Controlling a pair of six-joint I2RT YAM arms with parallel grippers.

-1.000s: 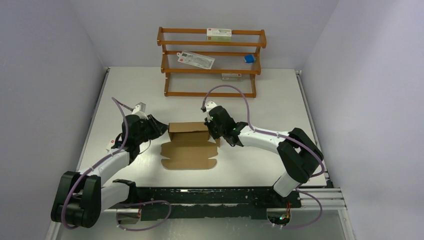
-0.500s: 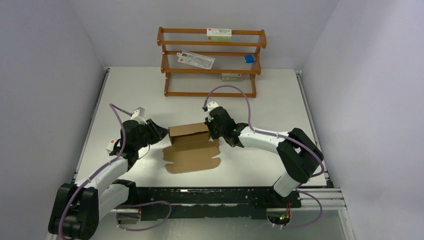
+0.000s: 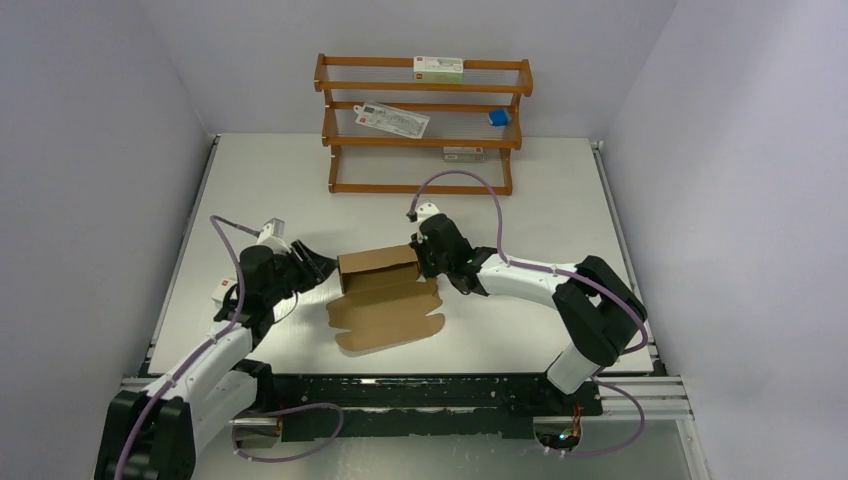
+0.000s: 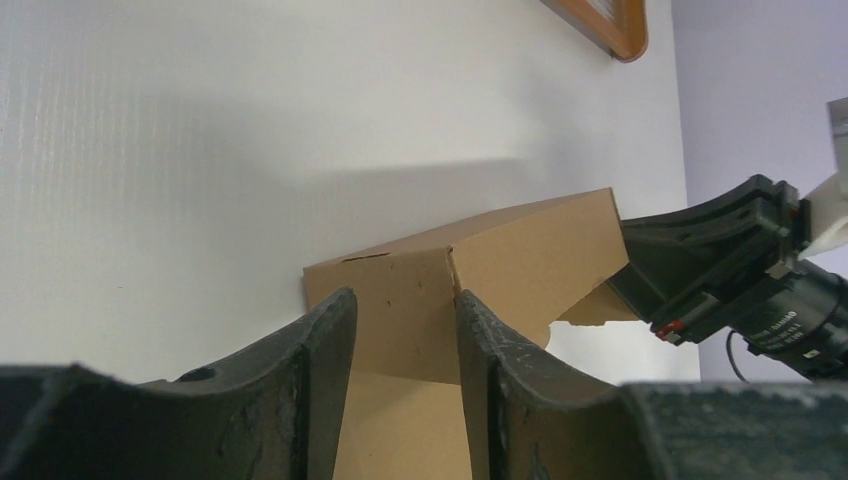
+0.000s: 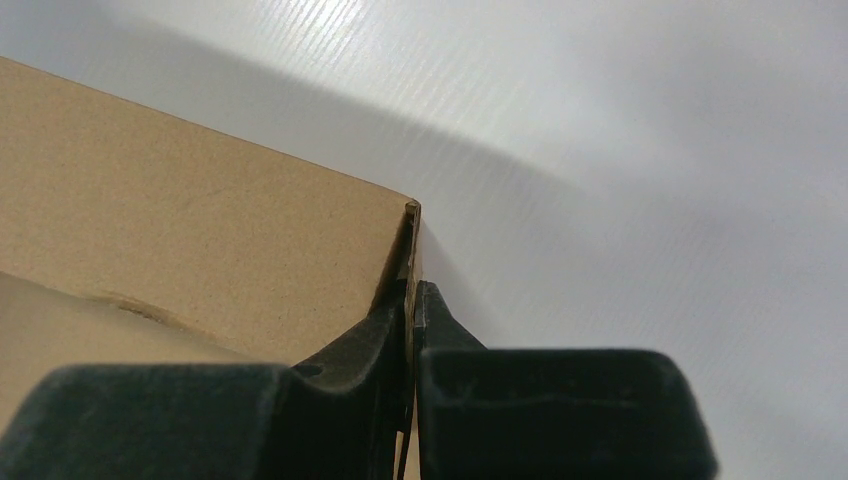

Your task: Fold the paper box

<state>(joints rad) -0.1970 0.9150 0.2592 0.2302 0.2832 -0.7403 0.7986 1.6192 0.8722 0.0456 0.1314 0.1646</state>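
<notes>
Right gripper (image 5: 410, 300) pinched tight on paper box (image 3: 378, 268) right wall edge. Left gripper (image 4: 400, 305) just left of box, jaws partly apart, gripping nothing.

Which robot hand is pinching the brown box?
The right gripper: its fingers pinch the right end wall of the paper box. The left gripper has its fingers apart, holding nothing.

Left arm (image 3: 215, 345) stretches toward 1 o'clock, the left gripper (image 4: 403, 300) with fingers (image 4: 320, 340) parted. Right arm (image 3: 530, 280) reaches toward 10 o'clock, the right gripper (image 5: 412, 295) clamped on the paper box (image 5: 200, 250) wall.
</notes>
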